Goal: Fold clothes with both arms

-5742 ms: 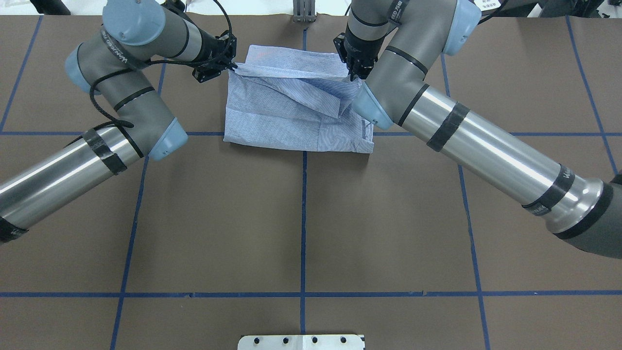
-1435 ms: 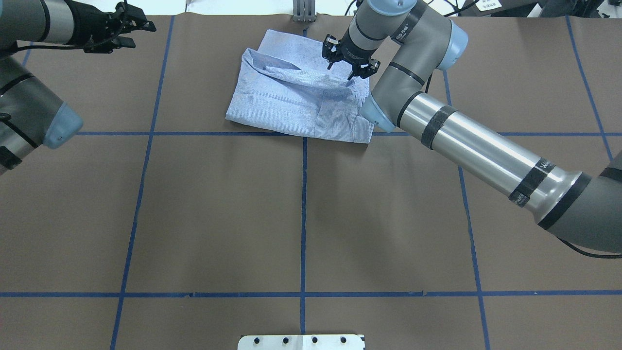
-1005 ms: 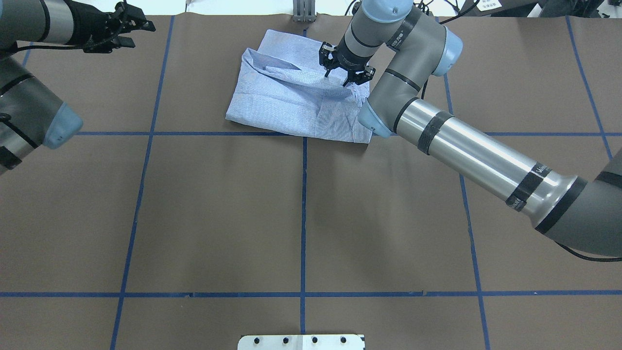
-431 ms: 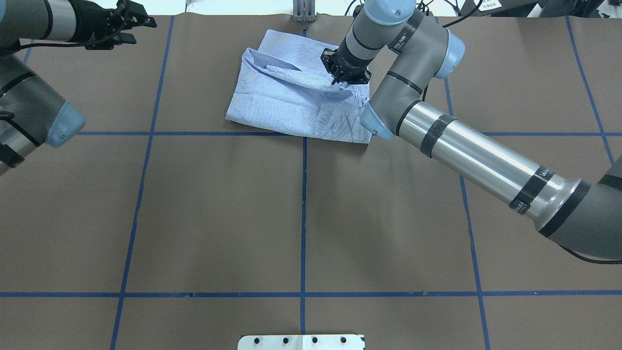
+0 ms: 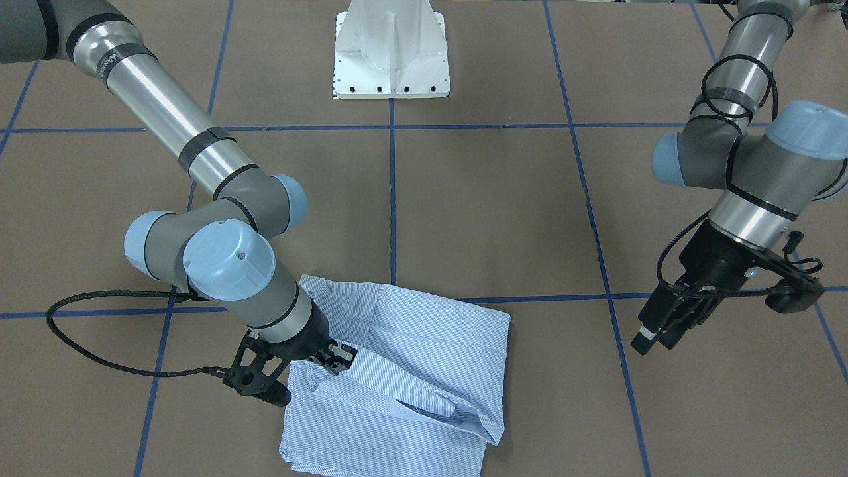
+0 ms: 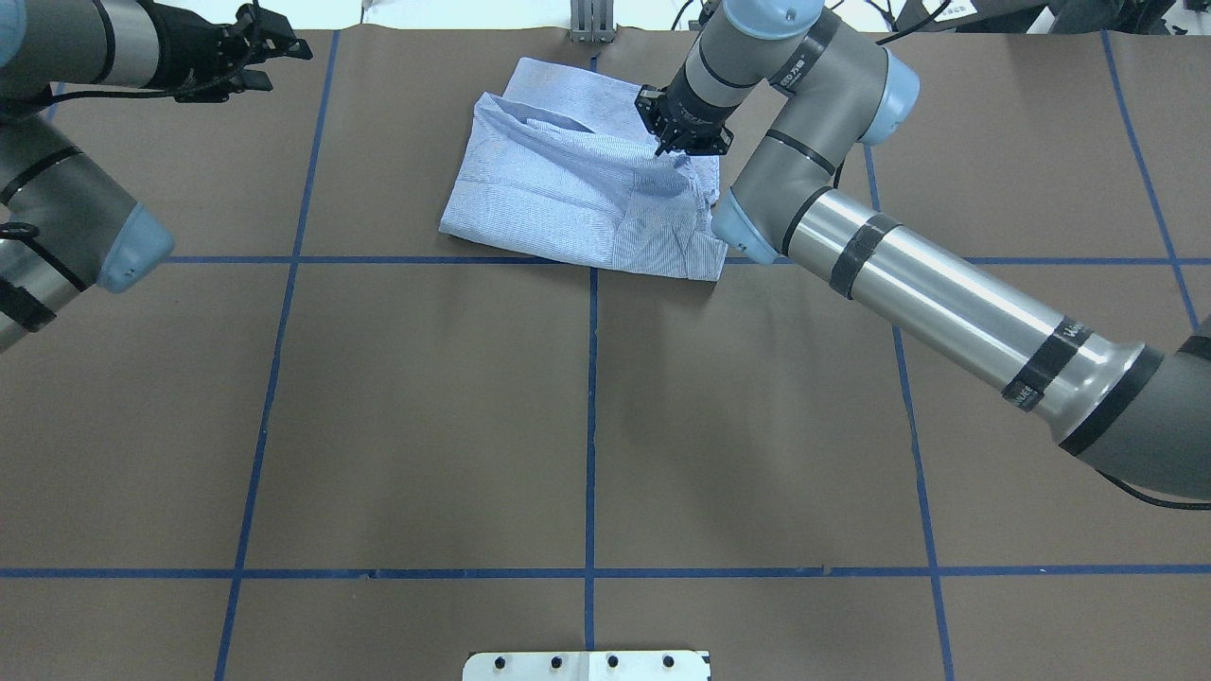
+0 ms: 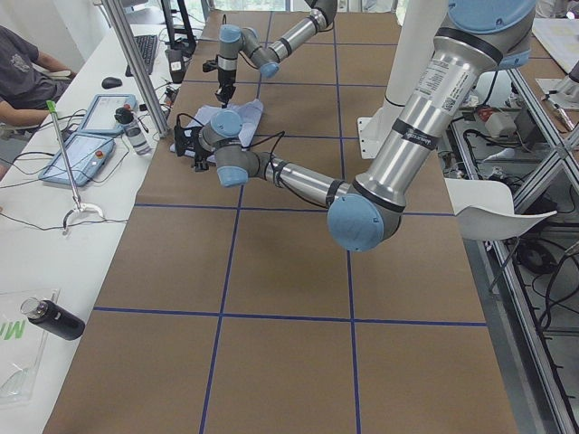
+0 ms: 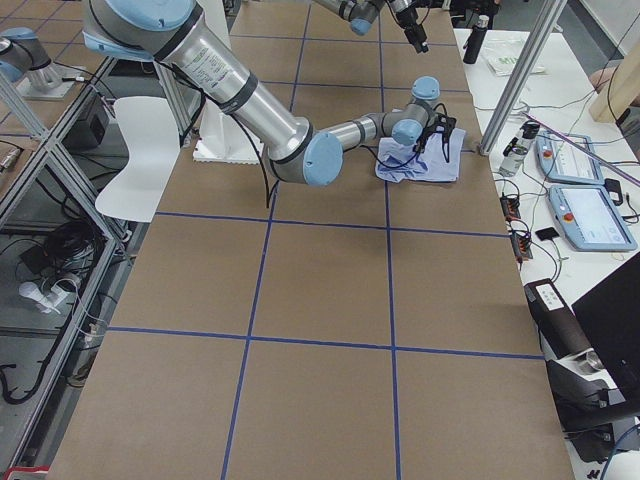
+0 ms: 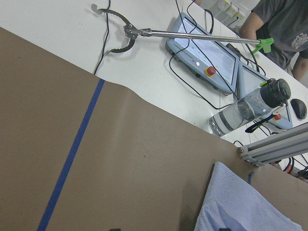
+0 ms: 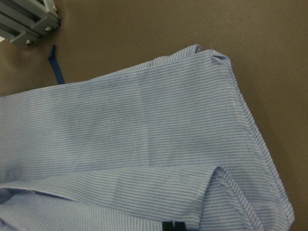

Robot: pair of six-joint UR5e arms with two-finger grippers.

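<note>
- Item under inspection: the shirt (image 6: 558,194) is partly folded into a rough rectangle. It lies on the worktop (image 6: 426,407) at the edge farthest from the robot, astride the centre tape line (image 6: 590,397).
- Right gripper (image 6: 683,144): it is down on the right-hand part of the shirt. The jaws are clamped together on a raised fold of the top layer. The wrist view shows the dark tips meeting over striped cloth.
- Left gripper (image 6: 270,57): it hangs over bare worktop well apart from the shirt. The jaws are apart and hold nothing.
- Handling, as judged: the cloth is thin, light and limp. It should sag between any two holds and keep no shape of its own. The stacked layers look free to slide over one another. A pull from one point would likely skew the stack rather than turn it over cleanly.
- Fragility: low. Creasing and bunching are the main concern, not damage.
- Recommended hold: the stitched hems and corners, where the doubled cloth gives the jaws purchase. Use two matching corners, one per arm.
- Risk noted: a shallow pinch may catch the top layer only.
</note>
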